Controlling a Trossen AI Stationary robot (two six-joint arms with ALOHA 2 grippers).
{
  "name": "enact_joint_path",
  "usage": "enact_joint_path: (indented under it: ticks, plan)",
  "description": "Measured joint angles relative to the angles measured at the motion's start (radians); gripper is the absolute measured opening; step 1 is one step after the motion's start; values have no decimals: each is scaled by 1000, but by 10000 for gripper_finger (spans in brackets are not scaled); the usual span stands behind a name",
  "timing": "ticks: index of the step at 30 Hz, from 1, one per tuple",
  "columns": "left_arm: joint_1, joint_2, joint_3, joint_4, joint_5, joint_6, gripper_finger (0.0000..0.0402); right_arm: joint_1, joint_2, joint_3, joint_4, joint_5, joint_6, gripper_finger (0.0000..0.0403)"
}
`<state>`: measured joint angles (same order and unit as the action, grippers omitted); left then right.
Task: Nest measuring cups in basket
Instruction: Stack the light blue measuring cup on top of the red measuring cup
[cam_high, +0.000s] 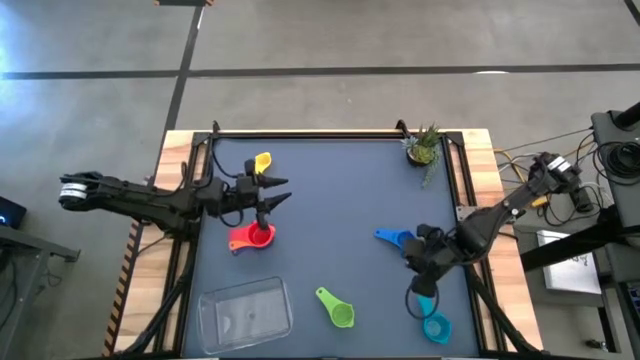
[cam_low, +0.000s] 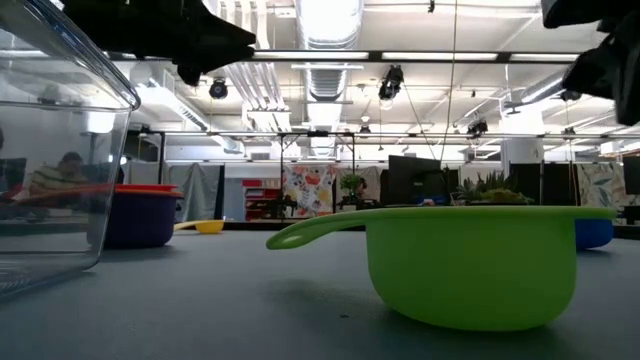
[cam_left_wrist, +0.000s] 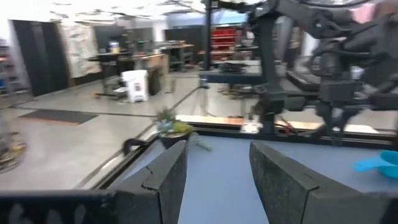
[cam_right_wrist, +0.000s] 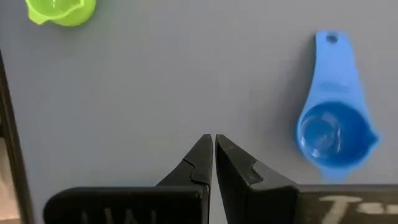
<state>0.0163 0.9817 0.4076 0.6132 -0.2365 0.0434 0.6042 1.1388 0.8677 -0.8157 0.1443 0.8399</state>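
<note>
On a dark blue tabletop (cam_high: 340, 200), the left gripper (cam_high: 268, 196), fingers spread, hovers above the small red plastic measuring cup (cam_high: 252, 237). The right gripper (cam_high: 420, 288), pinched closed and empty, points downward between the blue (cam_high: 395, 237) and teal cups (cam_high: 436, 326). The clear rectangular basket (cam_high: 245, 315) is empty.

bright, even overhead light | soft shadows | left wrist view motion-blurred

Basket (cam_high: 246, 311) clear glossy plastic; green cup (cam_low: 470, 262) smooth plastic; table (cam_high: 340, 190) matt.
</note>
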Motion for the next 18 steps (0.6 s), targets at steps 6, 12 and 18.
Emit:
enact_joint_path:
  ticks: [6, 12, 18]
  plan:
    - [58, 0, 0, 0, 81, -11, 151, 61, 69, 78, -87, -93, 180, 9]
    - [64, 0, -4, 0, 126, -22, 129, 148, 147, 134, -83, -177, 283, 38]
    - [64, 0, -4, 0, 127, -27, 110, 244, 247, 171, -87, -197, 423, 131]
